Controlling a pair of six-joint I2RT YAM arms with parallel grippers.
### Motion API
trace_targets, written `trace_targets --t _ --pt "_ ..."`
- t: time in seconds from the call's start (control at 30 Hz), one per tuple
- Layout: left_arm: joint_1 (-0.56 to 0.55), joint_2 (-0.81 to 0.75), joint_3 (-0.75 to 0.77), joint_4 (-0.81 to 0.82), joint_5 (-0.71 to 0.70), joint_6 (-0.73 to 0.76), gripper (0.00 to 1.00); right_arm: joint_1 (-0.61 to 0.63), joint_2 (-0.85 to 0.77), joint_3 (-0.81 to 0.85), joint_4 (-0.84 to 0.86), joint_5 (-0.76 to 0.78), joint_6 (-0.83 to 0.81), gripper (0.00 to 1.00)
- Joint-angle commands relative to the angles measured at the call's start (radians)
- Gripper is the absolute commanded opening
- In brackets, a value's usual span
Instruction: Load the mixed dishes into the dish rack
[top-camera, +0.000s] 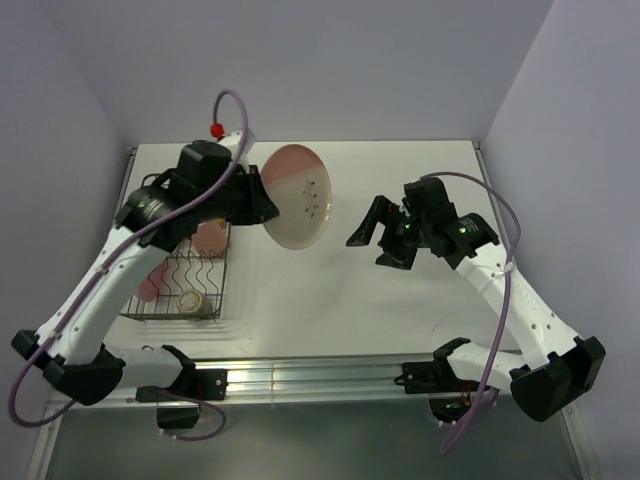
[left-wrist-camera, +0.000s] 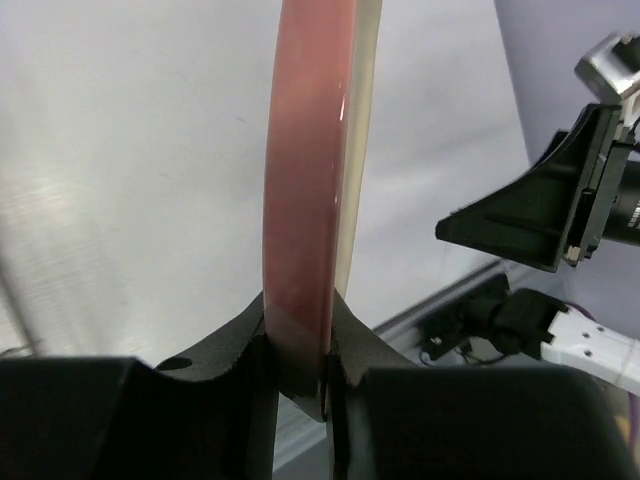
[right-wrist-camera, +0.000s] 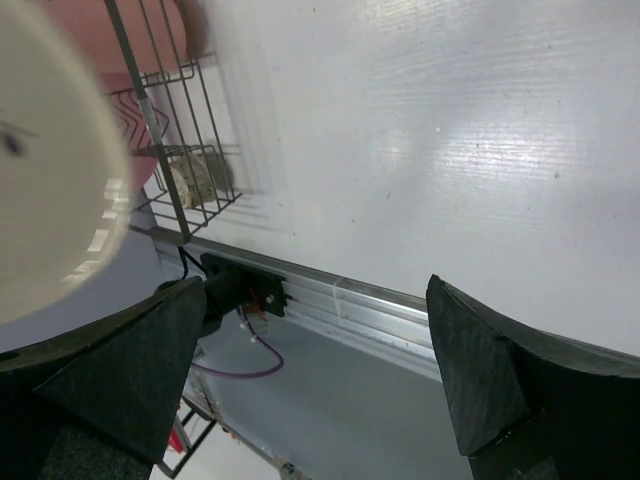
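Note:
My left gripper (top-camera: 262, 203) is shut on the rim of the pink-and-cream plate (top-camera: 298, 196) and holds it up in the air, tilted on edge, just right of the dish rack (top-camera: 215, 290). In the left wrist view the plate (left-wrist-camera: 305, 180) stands edge-on between my fingers (left-wrist-camera: 240, 335). The wire rack holds a pink dish (top-camera: 208, 238), a pink tumbler (top-camera: 152, 285) and a small speckled beige cup (top-camera: 192, 302). My right gripper (top-camera: 372, 238) is open and empty, right of the plate. The right wrist view shows the plate (right-wrist-camera: 50, 170), the rack (right-wrist-camera: 170, 130) and the beige cup (right-wrist-camera: 200, 172).
An aluminium rail (top-camera: 320, 375) runs along the table's near edge. Purple cables (top-camera: 235, 105) loop off both arms. Grey walls close in the table on the left, back and right.

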Motion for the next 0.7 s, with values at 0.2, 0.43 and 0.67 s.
trace_targets --t 0.2,0.43,0.67 --pt "0.066 -0.222 0.147 -0.29 -0.523 0.171 0.0 -0.007 -0.02 0.011 0.023 -0.037 -0.077 0.98" --pt "0.105 -0.319 0.06 -0.303 -0.72 0.332 0.0 -0.007 0.006 -0.001 0.034 -0.065 -0.093 0.98" --pt "0.114 -0.472 -0.1 -0.194 -0.823 0.496 0.0 -0.007 0.046 0.029 0.011 -0.065 -0.114 0.98"
